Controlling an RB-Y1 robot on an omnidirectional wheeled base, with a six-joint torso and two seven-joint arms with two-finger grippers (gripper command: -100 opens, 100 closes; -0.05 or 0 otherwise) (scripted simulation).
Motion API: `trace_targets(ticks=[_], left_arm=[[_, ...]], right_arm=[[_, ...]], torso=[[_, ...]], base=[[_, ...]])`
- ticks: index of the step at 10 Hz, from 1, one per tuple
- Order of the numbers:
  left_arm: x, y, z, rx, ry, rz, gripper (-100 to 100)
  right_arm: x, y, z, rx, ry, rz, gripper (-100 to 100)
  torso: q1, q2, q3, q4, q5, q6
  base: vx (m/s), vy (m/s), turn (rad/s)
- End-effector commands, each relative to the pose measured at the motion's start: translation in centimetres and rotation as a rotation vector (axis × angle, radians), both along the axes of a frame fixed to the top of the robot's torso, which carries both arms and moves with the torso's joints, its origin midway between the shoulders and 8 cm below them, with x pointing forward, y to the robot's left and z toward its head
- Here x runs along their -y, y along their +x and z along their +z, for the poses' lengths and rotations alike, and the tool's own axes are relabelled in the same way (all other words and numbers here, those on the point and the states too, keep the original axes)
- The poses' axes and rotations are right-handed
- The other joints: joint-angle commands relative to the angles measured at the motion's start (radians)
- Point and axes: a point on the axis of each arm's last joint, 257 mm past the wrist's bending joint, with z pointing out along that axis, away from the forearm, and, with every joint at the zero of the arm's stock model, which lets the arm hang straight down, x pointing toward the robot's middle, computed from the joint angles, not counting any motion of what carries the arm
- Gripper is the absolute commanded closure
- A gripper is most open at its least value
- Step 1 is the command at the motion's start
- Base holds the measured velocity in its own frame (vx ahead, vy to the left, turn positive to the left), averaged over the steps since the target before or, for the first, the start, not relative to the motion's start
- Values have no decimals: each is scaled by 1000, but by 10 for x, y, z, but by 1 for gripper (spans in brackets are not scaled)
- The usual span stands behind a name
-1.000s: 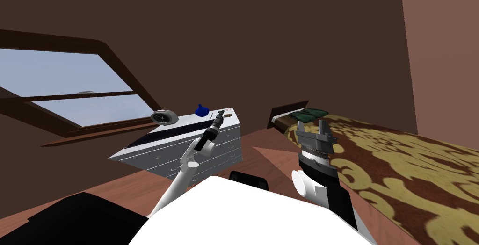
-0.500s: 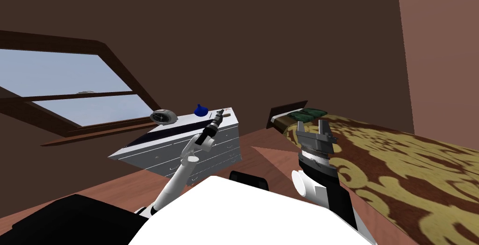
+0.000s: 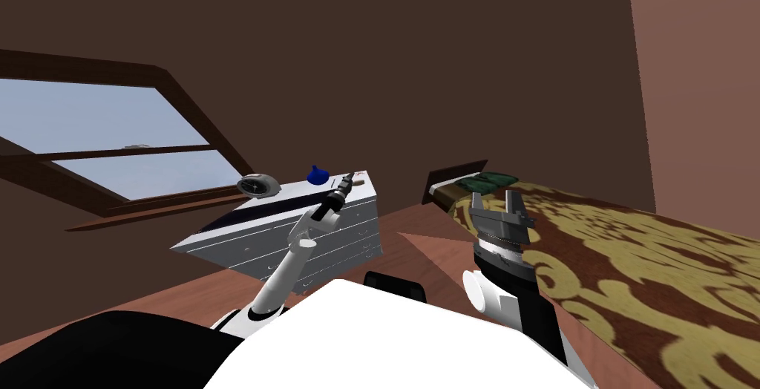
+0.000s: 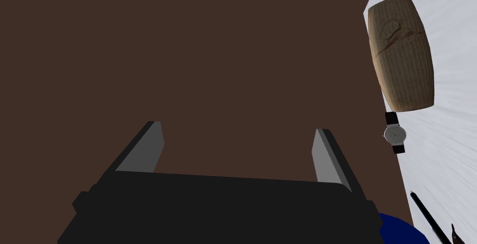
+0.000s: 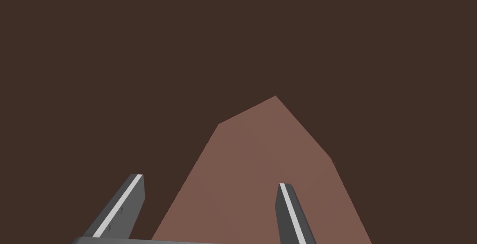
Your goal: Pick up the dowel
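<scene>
nearest to us, the right pincer (image 3: pixel 493 200) is raised at the near edge of the patterned bed (image 3: pixel 631 273), blades pointing up. its fingers (image 5: pixel 132 199) stand wide apart and there's nothing between them.

out ahead, the left pincer (image 4: pixel 237 134) is stretched over the white top of the chest of drawers (image 3: pixel 297 240), close to the back corner. it's wide open too, with an empty gap, and it looks straight at the dark brown wall (image 4: pixel 209 45).

and there's the dowel (image 4: pixel 403 52)! it's a short, stubby, light brown piece with a rough grain. it lies flat on the white top, off to the right of the pincer and a little beyond the tips. it sits outside the finger (image 4: pixel 324 157) on that side, not between the blades and not touching them. its far side is right at the edge of the top, against the wall.

just beside the dowel's near end, closer to the pincer's body, lies a small watch (image 4: pixel 395 134) with a pale face and dark strap. closer still, by the dark body itself, we get a rounded blue thing (image 4: pixel 396 229) and a thin dark stick (image 4: pixel 426 215) on the white surface.

further left of the pincer on the same top sits a round grey clock (image 3: pixel 258 185), with the window (image 3: pixel 111 139) beyond it.
</scene>
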Motion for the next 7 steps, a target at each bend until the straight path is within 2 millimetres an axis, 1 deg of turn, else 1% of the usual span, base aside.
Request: trace_targets(ticks=[1, 3, 4, 6, 7], left_arm=[[-9, 9, 7, -15, -1, 20, -100], [-15, 10, -6, -64, -4, 44, -100], [-23, 17, 4, -63, -9, 56, -100], [-28, 18, -7, -108, -12, 79, -100], [-36, 25, 3, -105, -22, 90, -100]], right_arm=[[0, 0, 0, 0, 0, 0, 0], [0, 0, 0, 0, 0, 0, 0], [0, 0, 0, 0, 0, 0, 0], [0, 0, 0, 0, 0, 0, 0], [0, 0, 0, 0, 0, 0, 0]], torso=[[0, 0, 0, 0, 0, 0], [-1, 0, 0, 0, 0, 0], [1, 0, 0, 0, 0, 0], [0, 0, 0, 0, 0, 0], [1, 0, 0, 0, 0, 0]], base=[[2, -53, 12], [3, -32, 4], [8, -38, 15], [9, -29, 5], [10, -30, 18]])
